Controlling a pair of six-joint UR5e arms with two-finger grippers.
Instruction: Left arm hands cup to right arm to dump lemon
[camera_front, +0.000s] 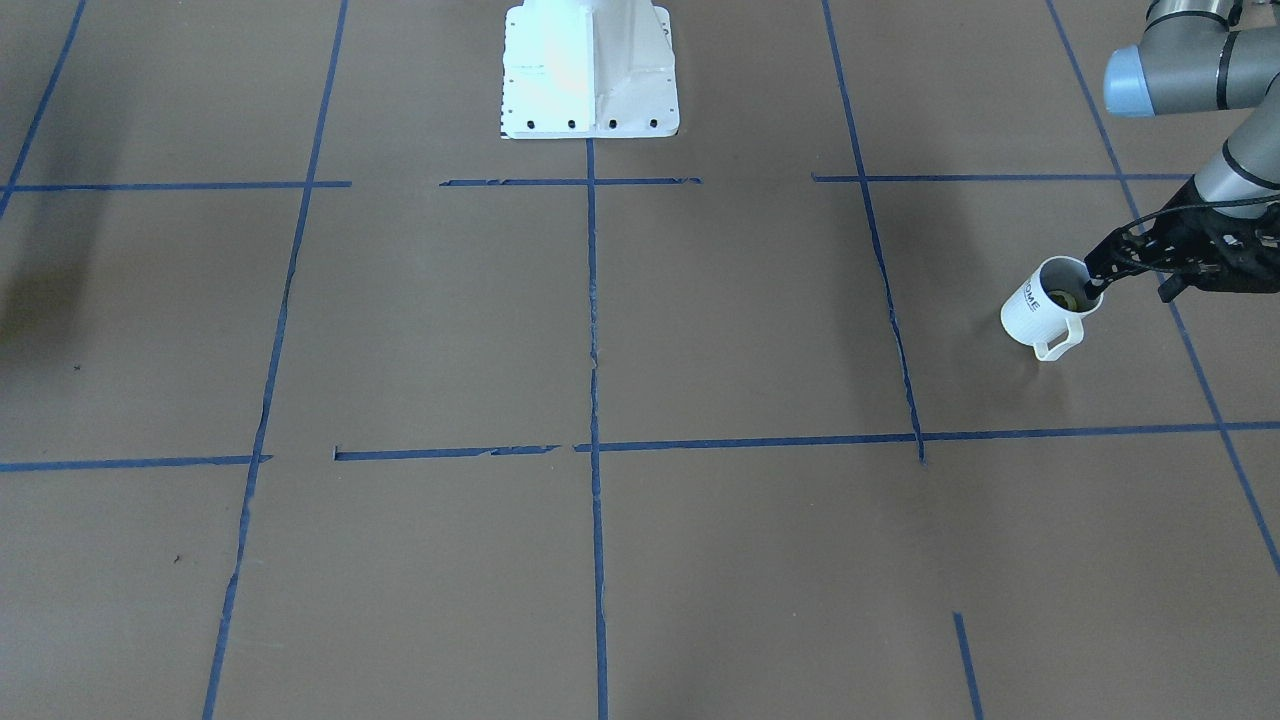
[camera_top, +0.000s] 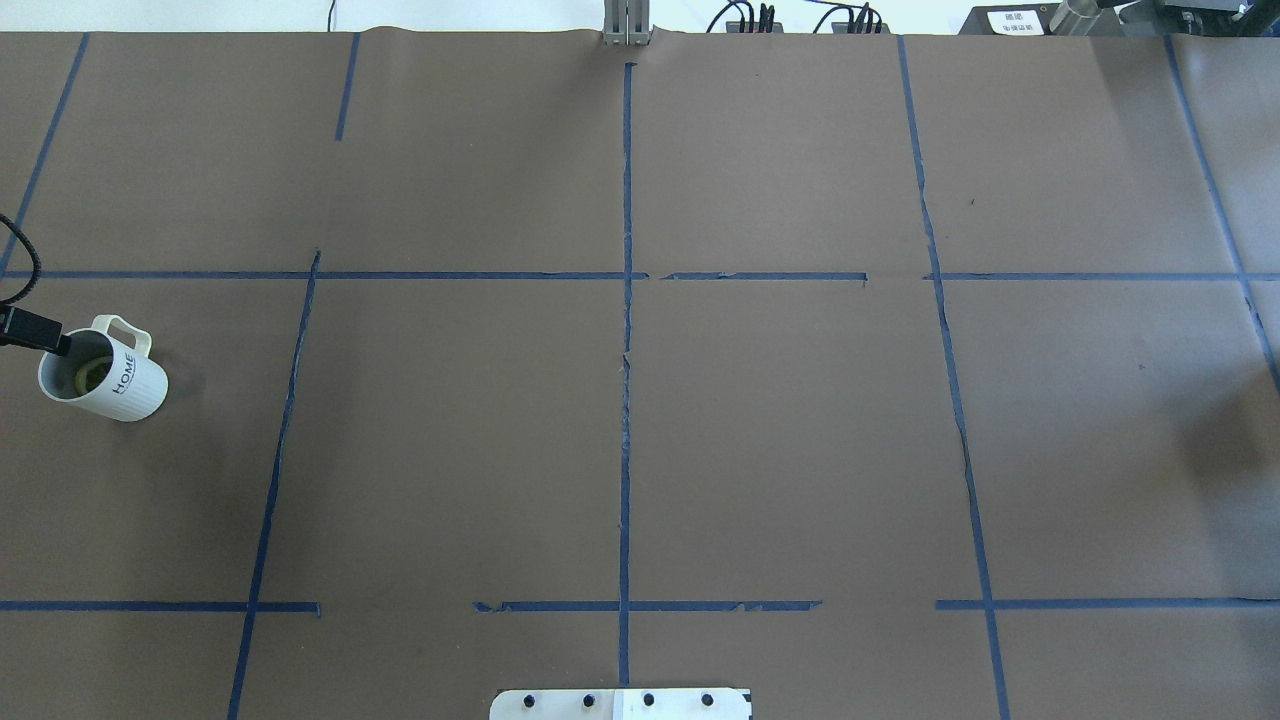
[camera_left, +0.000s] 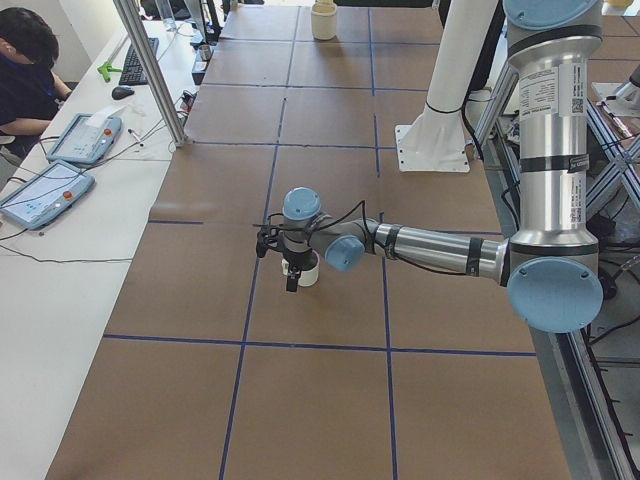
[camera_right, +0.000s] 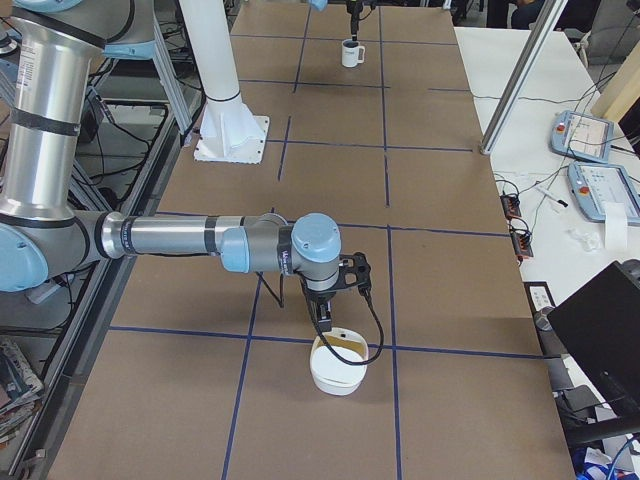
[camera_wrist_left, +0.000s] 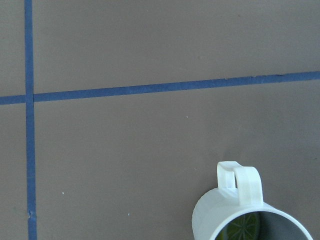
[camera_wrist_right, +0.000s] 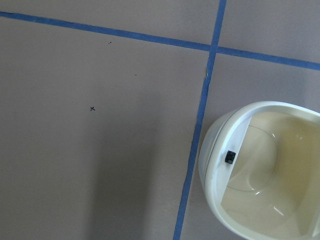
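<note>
Fingers of the left gripper (camera_front: 1093, 283) hover just above the cup (camera_front: 1041, 305), the jaws fully open. The front-facing, overhead and left-side views show this gripper. The cup stands at the far left of the desk (camera_top: 780, 430), the lemon (camera_top: 90, 375) lying inside, which the left wrist view confirms. The right gripper (camera_right: 325, 315) appears only in the right-side view, its jaws fully open; it hangs above a cream bowl (camera_right: 338, 365) near a blue tape line (camera_wrist_right: 195, 145).
</note>
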